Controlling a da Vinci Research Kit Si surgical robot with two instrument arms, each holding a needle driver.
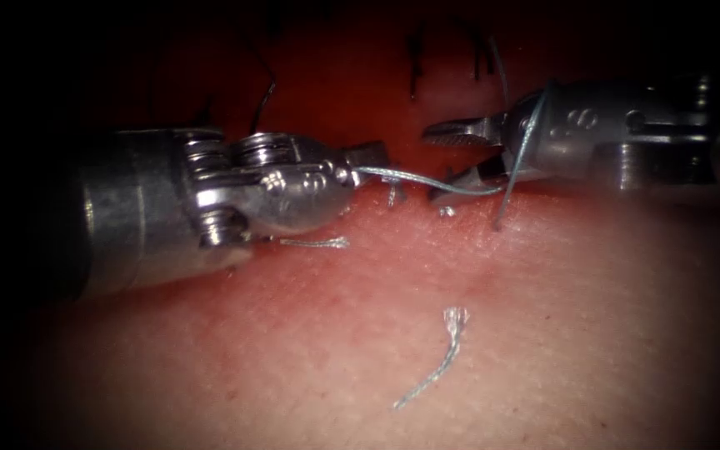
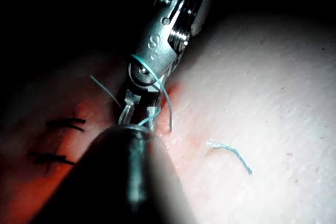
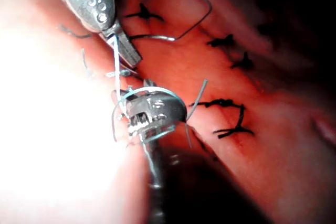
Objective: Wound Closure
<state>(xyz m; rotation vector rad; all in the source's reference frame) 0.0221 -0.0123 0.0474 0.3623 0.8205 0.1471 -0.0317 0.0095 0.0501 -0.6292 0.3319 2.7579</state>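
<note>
My left tool (image 1: 368, 155) comes in from the left with its jaws shut on the pale blue thread (image 1: 427, 179). The thread runs in a slight curve to the right, to the lower jaw of my right tool (image 1: 458, 155), whose jaws stand open. A loop of the same thread (image 1: 531, 133) wraps around the right tool's wrist, as the left wrist view confirms (image 2: 157, 80). In the right wrist view the thread (image 3: 116, 72) runs from the left tool (image 3: 126, 51) down to the wrapped right tool (image 3: 149, 111). A thin dark curve, seemingly the needle (image 3: 197, 22), lies free on the tissue behind.
Several dark stitches (image 3: 226, 103) cross the cut on the red tissue (image 1: 543, 333); some also show behind the tools (image 1: 414, 58). Cut thread ends lie on the tissue in front (image 1: 447, 350) and under the left tool (image 1: 314, 242). The tissue around the cut is red.
</note>
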